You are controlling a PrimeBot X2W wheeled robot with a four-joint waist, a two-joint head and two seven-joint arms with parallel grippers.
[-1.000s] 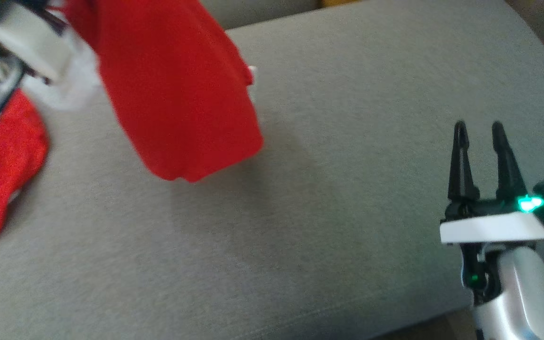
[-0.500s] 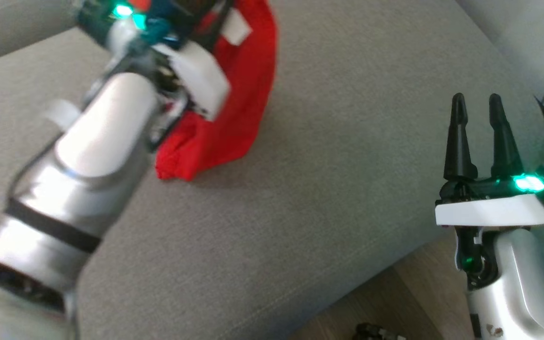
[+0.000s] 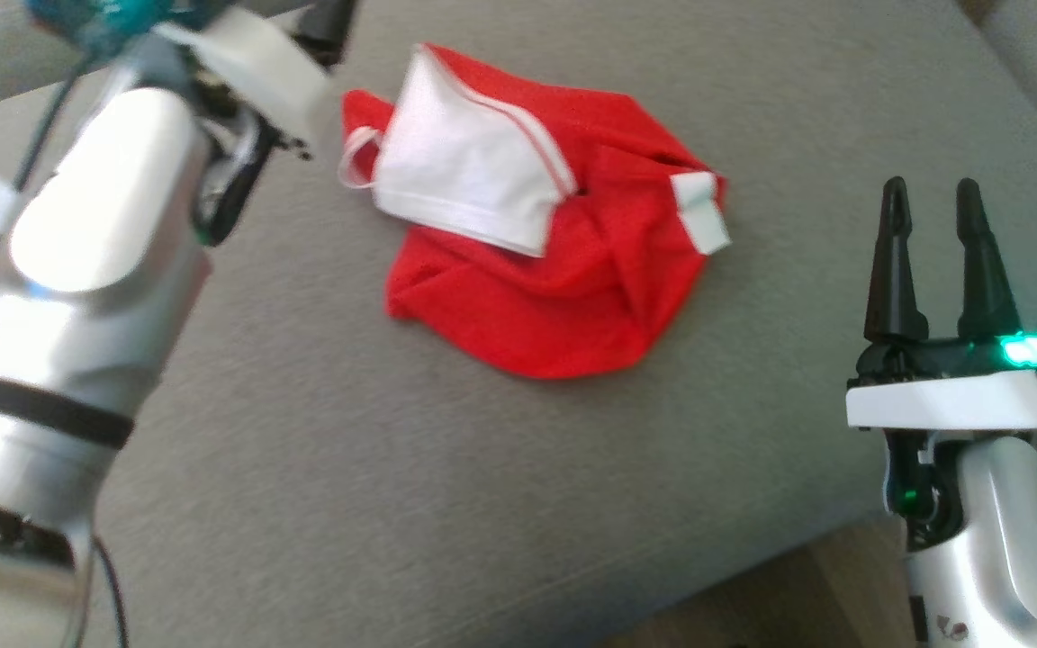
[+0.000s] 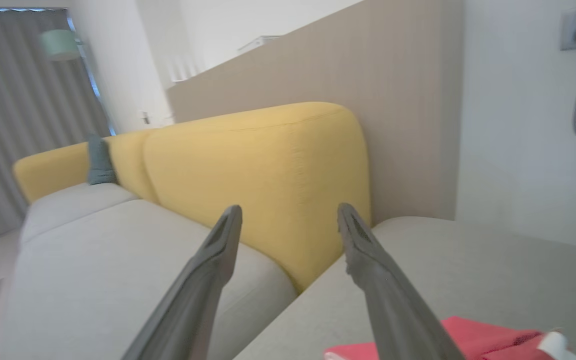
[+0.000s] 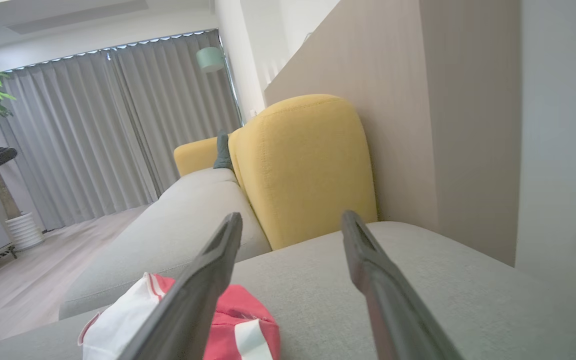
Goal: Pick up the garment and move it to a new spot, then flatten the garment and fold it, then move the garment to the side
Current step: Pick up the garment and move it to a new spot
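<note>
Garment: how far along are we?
The pickup-and-move looks done: the garment lies crumpled on the grey cushion, held by neither tool. In hand: nothing; left tool and right tool both stand open, off it. Left: flatten, fold, move aside.

Left arm forward, right arm low, both jaws wide apart.

no readable text

no lettering, brand, number or sign can be read in any of the views. the small white strip on the red garment is too blurred to tell whether it carries any print.
</note>
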